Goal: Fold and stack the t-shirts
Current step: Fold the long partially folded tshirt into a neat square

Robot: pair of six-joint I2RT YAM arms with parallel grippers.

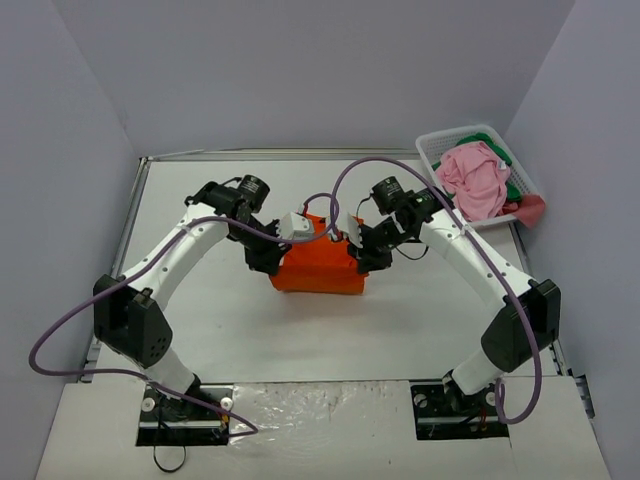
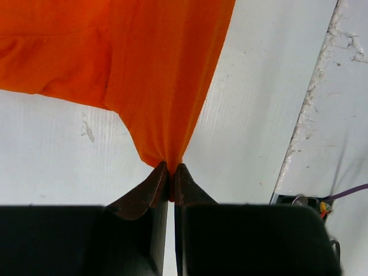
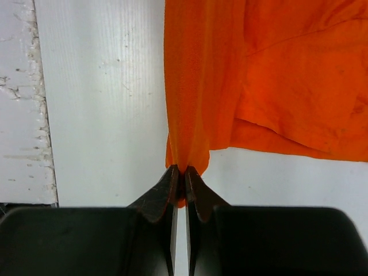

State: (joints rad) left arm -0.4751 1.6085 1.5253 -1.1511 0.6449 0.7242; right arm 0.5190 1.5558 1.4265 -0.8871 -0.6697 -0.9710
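From the left wrist, the left fingers (image 2: pixel 164 171) are closed to a sliver on a gathered corner of the orange shirt (image 2: pixel 161 69). The cloth is bunched to a point at the tips and fans out wide beyond them over the white desk (image 2: pixel 247 115). A rough seam in the desk runs down the right side of this view, and a purple cable (image 2: pixel 351 190) shows in the low right corner. From the right wrist, the right fingers (image 3: pixel 172 175) are pinched just as tight on another bunched corner of the same shirt. A small fold of orange pokes out below the tips, and the rest spreads up and to the right, creased, with a hem line across it. The top view shows what neither wrist view does. The two arms bend inward and meet over the middle of the desk. The orange shirt sits between them as a compact mass, its near, lower part held up off the desk by the grippers and the rest reaching back behind it. From here the fingers are too hidden by the wrists to judge their gap. At the far right corner stands a white basket (image 1: pixel 432 150) holding a pink shirt (image 1: pixel 475 180), with a green shirt (image 1: pixel 512 187) under it, well apart from the orange one.
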